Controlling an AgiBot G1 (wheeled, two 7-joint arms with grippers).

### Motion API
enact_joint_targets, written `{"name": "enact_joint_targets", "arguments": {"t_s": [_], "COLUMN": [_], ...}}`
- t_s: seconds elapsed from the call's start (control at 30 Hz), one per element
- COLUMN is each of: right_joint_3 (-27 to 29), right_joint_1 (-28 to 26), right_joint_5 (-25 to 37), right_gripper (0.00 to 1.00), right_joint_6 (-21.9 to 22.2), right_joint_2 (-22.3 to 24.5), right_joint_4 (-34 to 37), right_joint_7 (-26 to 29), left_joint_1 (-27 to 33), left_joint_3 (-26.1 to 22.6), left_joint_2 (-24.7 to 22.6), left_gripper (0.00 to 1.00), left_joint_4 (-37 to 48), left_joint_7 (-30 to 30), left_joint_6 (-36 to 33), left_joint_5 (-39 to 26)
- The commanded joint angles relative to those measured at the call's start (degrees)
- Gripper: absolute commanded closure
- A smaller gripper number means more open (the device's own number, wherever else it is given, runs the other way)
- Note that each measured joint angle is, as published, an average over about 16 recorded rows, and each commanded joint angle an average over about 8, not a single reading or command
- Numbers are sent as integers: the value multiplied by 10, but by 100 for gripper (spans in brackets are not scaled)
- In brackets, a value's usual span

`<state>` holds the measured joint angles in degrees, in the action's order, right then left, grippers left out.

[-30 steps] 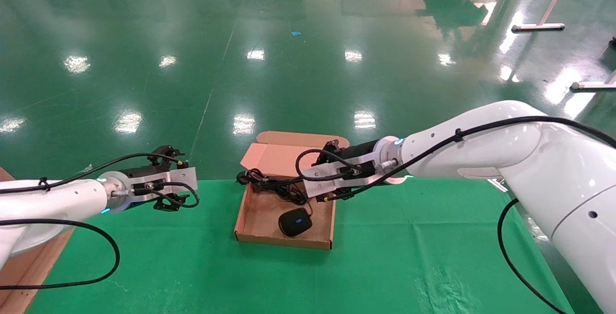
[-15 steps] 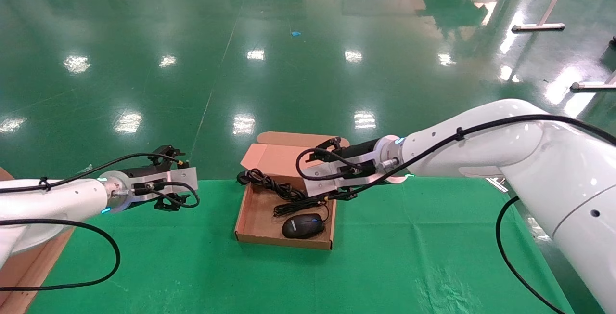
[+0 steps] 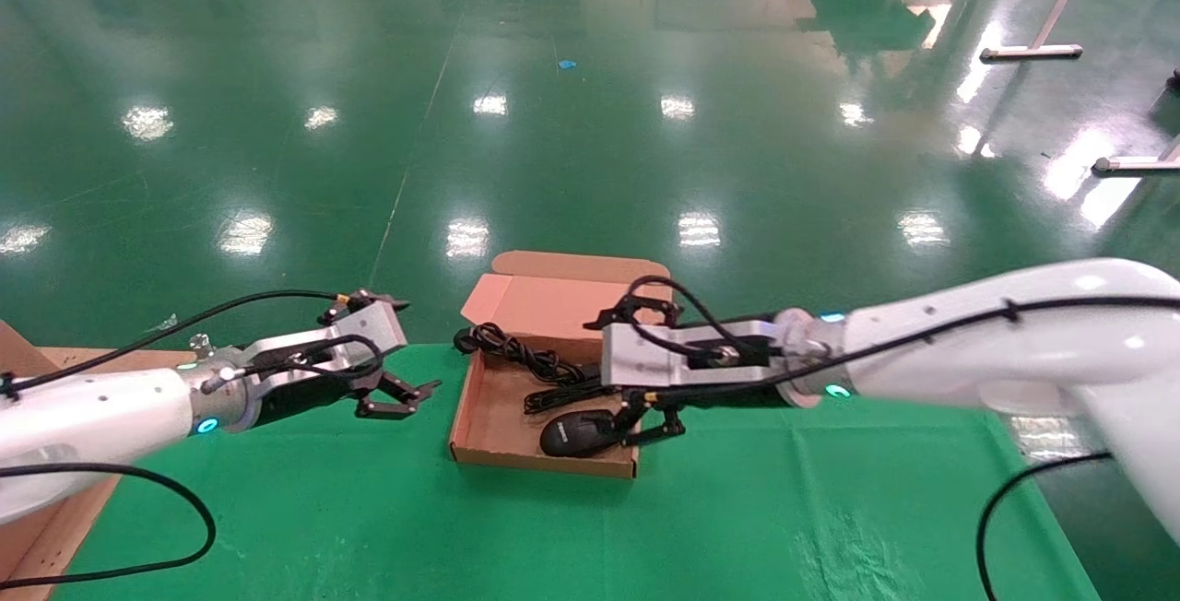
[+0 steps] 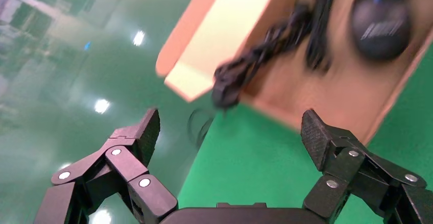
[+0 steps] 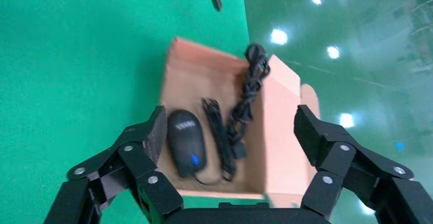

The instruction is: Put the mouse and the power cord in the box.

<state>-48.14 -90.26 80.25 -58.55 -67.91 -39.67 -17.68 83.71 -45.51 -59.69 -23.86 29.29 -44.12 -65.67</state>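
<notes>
Right wrist view is showing my right gripper (image 5: 227, 132) hanging open-jawed with the light, slick mouse (image 5: 187, 142) between the jaws, while the limp power cord (image 3: 516, 363) is trailing over the box (image 3: 479, 417) wall toward the open-jawed left gripper (image 3: 398, 396), so I'm judging its plug the firmest hold.

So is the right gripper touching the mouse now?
Apart. In the right wrist view the right gripper hangs open above the box, and the mouse lies on the box floor beyond the jaws, held by neither.
</notes>
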Motion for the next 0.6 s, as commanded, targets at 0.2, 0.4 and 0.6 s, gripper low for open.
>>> {"name": "enact_joint_targets", "arguments": {"t_s": [0.2, 0.4, 0.6], "right_joint_3": [49, 92, 135], "right_joint_1": [44, 82, 120], "right_joint_5": [-59, -110, -161], "right_gripper": [0, 0, 0], "right_joint_6": [-42, -78, -114], "right_joint_2": [51, 94, 138], "right_joint_4": [-52, -97, -142], "right_joint_7": [44, 82, 119], "left_joint_1": [-35, -65, -96], "left_joint_3": [47, 87, 127], "left_joint_2": [39, 73, 107], "left_gripper": [0, 0, 0], "left_joint_4": [-79, -147, -215], "left_joint_7": [-63, -118, -173], "left_joint_6": [-66, -123, -180], "left_joint_5": [38, 70, 103]}}
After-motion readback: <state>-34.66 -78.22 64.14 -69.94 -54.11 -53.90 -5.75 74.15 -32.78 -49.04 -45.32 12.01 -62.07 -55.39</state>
